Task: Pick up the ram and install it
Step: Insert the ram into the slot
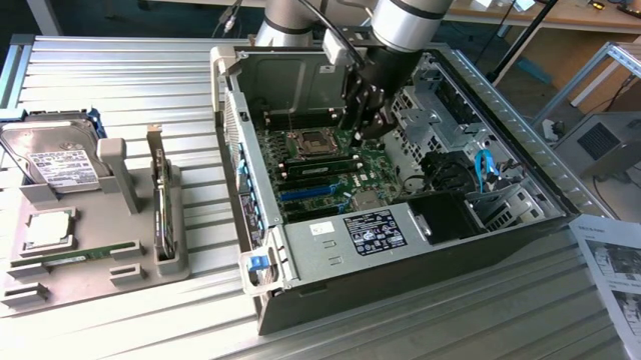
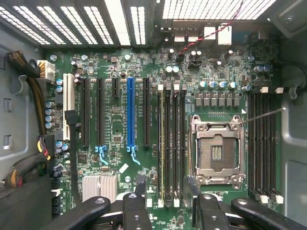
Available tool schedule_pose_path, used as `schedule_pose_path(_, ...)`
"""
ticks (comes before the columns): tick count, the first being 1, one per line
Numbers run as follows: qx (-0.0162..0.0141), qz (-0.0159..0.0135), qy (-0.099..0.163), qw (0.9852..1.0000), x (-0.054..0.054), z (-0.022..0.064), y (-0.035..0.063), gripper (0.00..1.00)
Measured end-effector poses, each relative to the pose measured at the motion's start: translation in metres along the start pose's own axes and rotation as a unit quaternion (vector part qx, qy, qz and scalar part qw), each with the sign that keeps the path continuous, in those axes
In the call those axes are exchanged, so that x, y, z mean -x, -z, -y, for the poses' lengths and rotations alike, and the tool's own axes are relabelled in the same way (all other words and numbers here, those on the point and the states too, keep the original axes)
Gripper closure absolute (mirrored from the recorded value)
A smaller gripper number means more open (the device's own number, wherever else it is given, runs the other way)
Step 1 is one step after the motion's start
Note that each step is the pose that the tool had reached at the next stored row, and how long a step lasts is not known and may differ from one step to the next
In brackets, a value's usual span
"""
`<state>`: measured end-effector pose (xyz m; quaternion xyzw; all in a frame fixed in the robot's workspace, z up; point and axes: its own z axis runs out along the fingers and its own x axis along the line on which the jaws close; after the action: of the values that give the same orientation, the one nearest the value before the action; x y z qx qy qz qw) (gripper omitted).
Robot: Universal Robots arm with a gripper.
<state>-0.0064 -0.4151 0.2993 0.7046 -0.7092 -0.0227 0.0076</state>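
Ram, slim green strip in motherboard memory slot

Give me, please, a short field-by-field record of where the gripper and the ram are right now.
gripper: open, empty, inside the computer case, above the motherboard
ram: in a memory slot on the motherboard, inside the case
in tray: hard drive, processor chip, expansion card
processor socket: no chip in it
task state: ram placed in its slot and released
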Motion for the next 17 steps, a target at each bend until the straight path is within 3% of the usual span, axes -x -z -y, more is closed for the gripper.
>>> schedule_pose_path(14, 0.0000, 0.0000, 0.000, 1.0000, 0.001, -0.0011, 0.0246, 0.56)
schedule_pose_path(17, 0.0000, 0.0001, 0.000, 1.0000, 0.001, -0.0011, 0.0253, 0.56)
